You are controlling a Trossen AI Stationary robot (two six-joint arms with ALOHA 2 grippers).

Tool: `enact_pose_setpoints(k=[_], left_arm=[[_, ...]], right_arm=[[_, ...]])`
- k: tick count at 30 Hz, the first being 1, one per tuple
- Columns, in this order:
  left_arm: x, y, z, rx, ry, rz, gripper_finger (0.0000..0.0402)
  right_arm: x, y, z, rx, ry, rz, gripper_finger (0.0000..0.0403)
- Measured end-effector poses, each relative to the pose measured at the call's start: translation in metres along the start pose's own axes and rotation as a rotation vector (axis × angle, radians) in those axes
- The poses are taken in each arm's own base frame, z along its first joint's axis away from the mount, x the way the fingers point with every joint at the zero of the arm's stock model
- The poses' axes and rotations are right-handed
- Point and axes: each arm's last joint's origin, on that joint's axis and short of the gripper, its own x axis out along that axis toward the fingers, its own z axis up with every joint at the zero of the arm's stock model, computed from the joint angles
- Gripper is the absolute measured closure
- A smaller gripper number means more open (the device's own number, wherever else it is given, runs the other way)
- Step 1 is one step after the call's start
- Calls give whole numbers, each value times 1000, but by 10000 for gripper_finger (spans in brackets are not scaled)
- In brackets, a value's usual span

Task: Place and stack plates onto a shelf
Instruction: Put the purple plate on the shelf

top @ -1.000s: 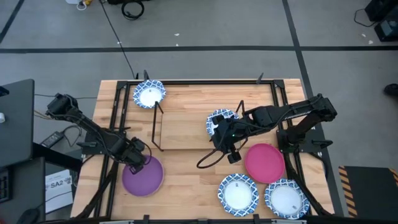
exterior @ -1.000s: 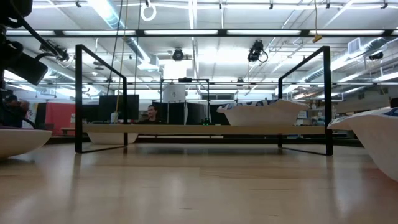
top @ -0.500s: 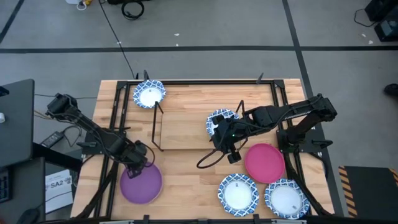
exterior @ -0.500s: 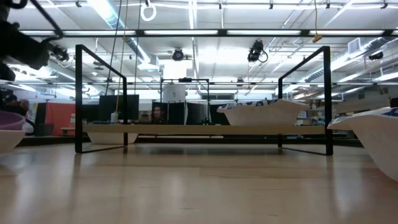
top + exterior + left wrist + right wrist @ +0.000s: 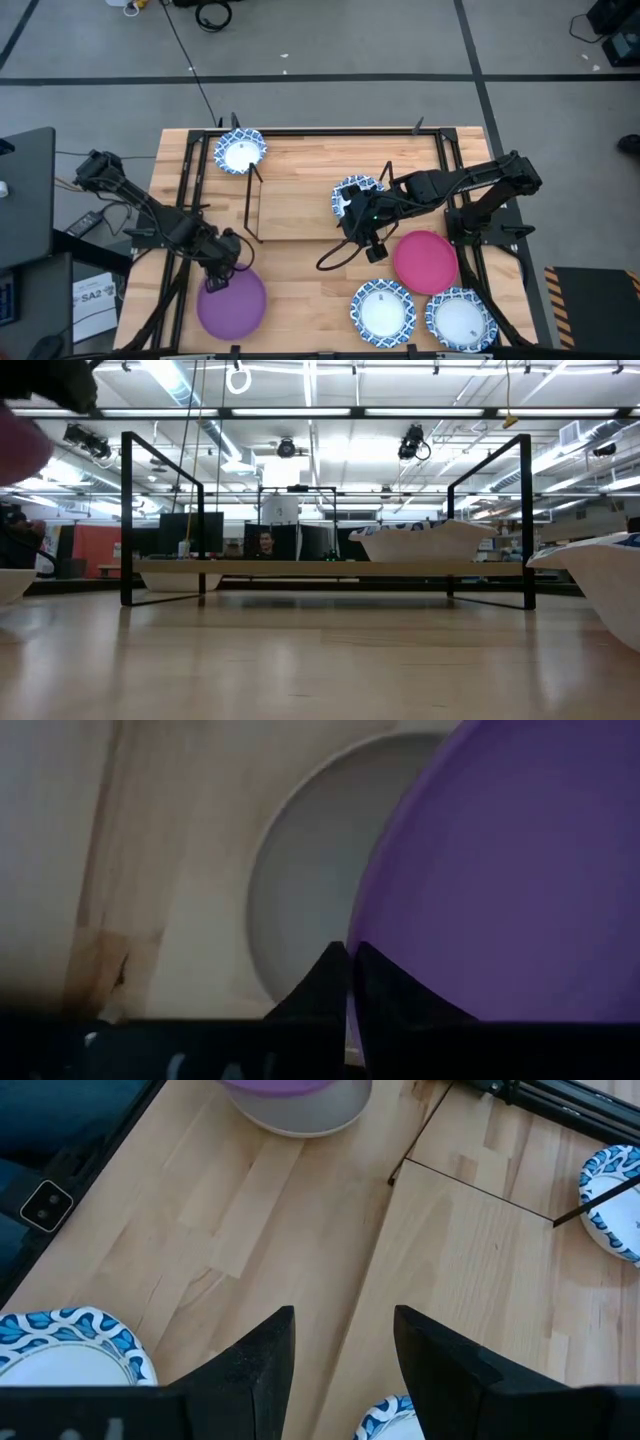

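i've got the left hand (image 5: 222,268) pinching the purple plate's (image 5: 232,301) rim, so i'd carry it level onto the shelf (image 5: 300,195) board, right hand (image 5: 340,1348) spread beside the shelf.

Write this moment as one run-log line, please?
left gripper: shut on purple plate, lifting | right gripper: open, above shelf | shelf: one blue-and-white plate

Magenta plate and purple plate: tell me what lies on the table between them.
In the high view, bare wooden table and, toward the front, a blue-and-white plate lie between the magenta plate and the purple plate.
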Motion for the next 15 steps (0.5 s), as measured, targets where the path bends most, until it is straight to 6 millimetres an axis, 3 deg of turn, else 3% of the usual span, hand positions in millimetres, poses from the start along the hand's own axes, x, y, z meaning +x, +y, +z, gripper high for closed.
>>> enact_pose_setpoints(k=[15], left_arm=[[-74,-35,21,11,-227,-189,389]], right_arm=[[0,0,0,0,0,0,224]])
